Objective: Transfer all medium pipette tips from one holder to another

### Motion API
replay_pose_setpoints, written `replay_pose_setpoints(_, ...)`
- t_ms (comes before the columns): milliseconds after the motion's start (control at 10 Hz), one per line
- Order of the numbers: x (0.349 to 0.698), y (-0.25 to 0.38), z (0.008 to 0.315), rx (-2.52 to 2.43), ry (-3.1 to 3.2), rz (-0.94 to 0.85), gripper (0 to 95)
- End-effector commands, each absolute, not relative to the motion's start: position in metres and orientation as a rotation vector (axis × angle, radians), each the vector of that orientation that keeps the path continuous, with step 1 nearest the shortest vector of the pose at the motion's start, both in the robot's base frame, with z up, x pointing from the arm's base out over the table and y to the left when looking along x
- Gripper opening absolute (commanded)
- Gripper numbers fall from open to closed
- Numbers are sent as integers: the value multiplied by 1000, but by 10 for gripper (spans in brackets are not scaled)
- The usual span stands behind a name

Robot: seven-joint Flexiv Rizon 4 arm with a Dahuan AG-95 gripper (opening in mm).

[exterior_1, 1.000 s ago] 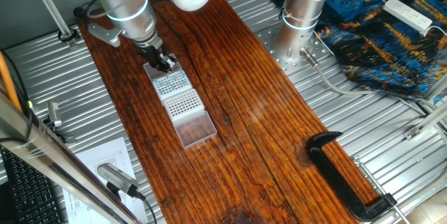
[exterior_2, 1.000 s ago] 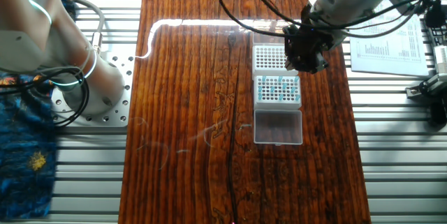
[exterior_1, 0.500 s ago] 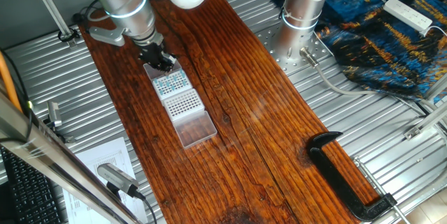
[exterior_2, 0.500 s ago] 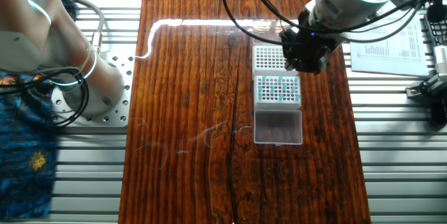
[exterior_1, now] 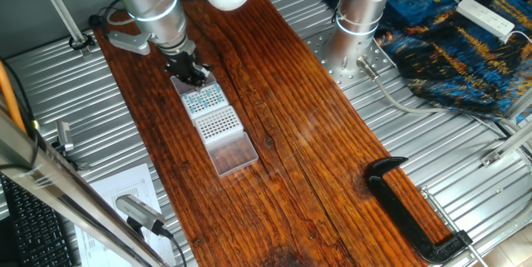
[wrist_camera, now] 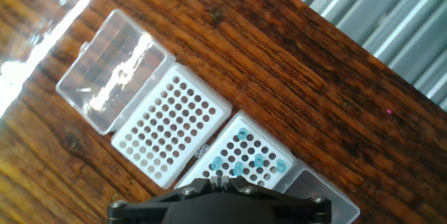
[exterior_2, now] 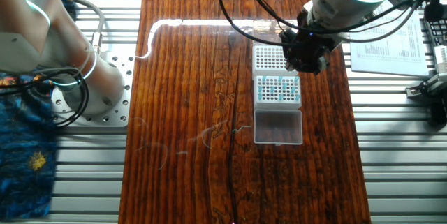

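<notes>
Two white holders lie end to end on the wooden table. One holder (wrist_camera: 167, 130) (exterior_2: 267, 57) (exterior_1: 217, 122) shows only empty holes. The other holder (wrist_camera: 269, 178) (exterior_2: 260, 97) carries the medium pipette tips (wrist_camera: 248, 160) (exterior_2: 279, 84) (exterior_1: 202, 98), seen as several blue dots scattered across it. My gripper (wrist_camera: 221, 179) (exterior_2: 304, 60) (exterior_1: 193, 76) hovers above the tip-bearing holder, close to where the two holders meet. Its fingertips are pressed together, and I see nothing between them.
Clear hinged lids (exterior_1: 233, 153) lie open at the outer ends of the holders (wrist_camera: 115, 70) (exterior_2: 278, 128). A black clamp (exterior_1: 416, 209) grips the table's far end. The arm's base (exterior_2: 91, 84) stands beside the board, and papers (exterior_2: 387, 42) lie on the other side.
The gripper has shifted only slightly above the holders. The holders and tips have not moved.
</notes>
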State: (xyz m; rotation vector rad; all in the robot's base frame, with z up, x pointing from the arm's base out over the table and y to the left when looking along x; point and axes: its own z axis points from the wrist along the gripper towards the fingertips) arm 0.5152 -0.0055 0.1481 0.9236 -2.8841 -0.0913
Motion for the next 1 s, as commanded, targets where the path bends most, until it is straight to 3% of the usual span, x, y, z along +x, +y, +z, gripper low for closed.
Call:
replay_pose_setpoints(100,516,-6,147,762,-2926,-71,0)
replay_pose_setpoints(1000,517,-6,141,711,-2980,-41,0)
